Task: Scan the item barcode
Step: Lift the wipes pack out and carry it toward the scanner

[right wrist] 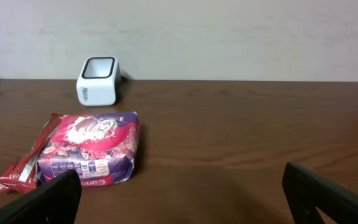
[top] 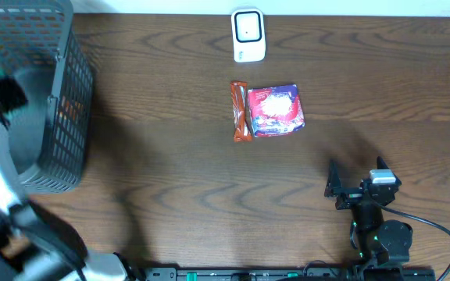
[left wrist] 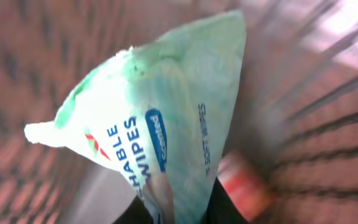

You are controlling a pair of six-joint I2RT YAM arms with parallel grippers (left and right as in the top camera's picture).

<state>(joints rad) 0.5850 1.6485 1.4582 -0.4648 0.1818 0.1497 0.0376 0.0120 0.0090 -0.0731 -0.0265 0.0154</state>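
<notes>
At the grey mesh basket (top: pixel 69 101) on the left, the left gripper (left wrist: pixel 179 208) is clamped on a green-white wipes pack (left wrist: pixel 160 118), with blurred basket bars close behind. The right gripper (top: pixel 336 187) sits low right, its 2 fingers wide apart and holding nothing. Mid-table, a purple candy bag (top: pixel 276 110) touches a red bar wrapper (top: pixel 241 112), both just before the white scanner (top: pixel 248 35).

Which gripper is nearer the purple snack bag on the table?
Right. The right gripper is open over the table, facing the purple snack bag; the left gripper is far off inside the gray basket, shut on a wipes pack.
</notes>
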